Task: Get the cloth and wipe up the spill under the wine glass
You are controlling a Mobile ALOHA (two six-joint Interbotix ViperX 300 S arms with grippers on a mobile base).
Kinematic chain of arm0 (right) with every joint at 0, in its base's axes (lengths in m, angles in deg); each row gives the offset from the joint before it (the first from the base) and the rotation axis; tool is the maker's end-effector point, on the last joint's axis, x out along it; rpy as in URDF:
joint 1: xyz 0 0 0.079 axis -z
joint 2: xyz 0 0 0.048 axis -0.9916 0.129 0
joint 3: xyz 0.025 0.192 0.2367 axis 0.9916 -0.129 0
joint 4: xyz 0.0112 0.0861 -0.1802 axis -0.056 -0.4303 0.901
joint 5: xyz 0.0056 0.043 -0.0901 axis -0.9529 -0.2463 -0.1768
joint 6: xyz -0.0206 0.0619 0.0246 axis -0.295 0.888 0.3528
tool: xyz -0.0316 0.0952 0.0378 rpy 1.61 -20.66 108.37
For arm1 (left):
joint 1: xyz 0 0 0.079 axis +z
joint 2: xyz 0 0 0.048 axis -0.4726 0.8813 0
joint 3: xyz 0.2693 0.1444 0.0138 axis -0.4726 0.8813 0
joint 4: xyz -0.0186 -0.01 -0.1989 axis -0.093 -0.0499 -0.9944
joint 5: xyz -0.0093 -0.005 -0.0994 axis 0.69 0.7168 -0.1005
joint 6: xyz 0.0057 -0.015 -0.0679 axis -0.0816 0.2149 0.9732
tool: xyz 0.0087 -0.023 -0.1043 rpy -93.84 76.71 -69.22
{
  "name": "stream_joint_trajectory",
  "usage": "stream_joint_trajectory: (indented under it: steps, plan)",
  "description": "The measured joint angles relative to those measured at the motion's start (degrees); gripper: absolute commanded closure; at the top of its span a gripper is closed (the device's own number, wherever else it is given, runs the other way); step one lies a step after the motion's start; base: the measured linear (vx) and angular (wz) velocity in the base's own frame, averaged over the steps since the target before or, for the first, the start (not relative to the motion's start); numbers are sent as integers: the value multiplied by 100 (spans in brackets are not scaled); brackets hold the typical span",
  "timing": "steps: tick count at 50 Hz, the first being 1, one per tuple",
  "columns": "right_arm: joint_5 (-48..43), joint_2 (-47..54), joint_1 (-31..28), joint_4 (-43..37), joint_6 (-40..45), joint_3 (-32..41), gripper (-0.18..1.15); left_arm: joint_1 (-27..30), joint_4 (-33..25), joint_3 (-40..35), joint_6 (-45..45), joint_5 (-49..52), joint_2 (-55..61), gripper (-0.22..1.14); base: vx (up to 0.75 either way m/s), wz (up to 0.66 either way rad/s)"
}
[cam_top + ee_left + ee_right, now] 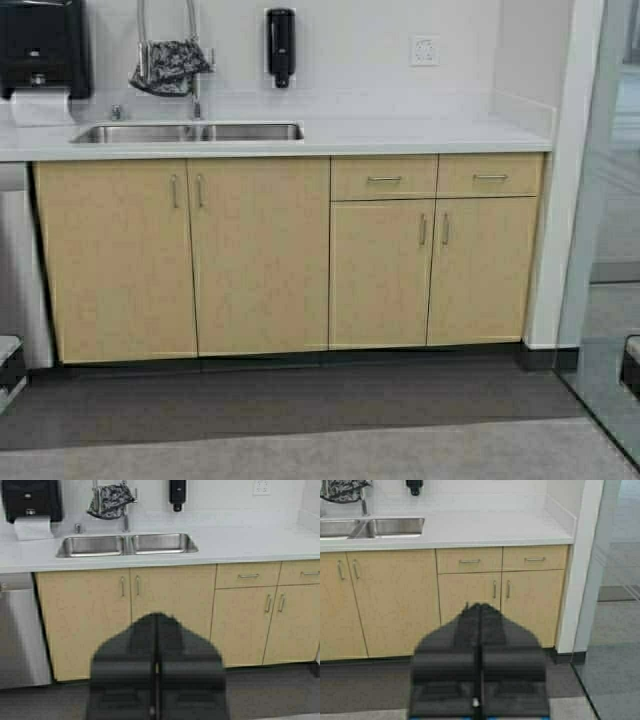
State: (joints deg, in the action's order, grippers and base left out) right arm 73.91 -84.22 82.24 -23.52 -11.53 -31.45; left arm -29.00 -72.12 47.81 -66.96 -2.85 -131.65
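Both the left gripper (156,630) and right gripper (480,620) sit pressed closed and empty, well short of the counter. The cloth (170,67) drapes over the faucet (194,60) far ahead, leftward; soft, light, best pinched at a hanging fold.

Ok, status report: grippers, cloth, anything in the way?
Left gripper and right gripper shut, empty, held back from the cabinets. Cloth draped over faucet above sink. No wine glass or spill in view.
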Motion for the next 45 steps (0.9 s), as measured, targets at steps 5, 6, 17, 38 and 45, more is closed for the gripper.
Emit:
stream_joint_trajectory:
  steps: [5,6,17,38,45]
  plan:
    - [-9,9,0,0,9,9,92,0,0,9,44,-9,9,89,19,-3]
    - [-9,9,0,0,9,9,92,0,0,0,53,-18,0,89,20,0]
    - [-9,-18,0,0,26,18,92,0,0,9,158,-88,9,89,24,5]
    - [-62,-255,0,0,141,26,92,0,0,88,246,-149,-44,89,33,13]
    - [-114,-264,0,0,264,26,92,9,0,158,246,-246,-105,89,36,17]
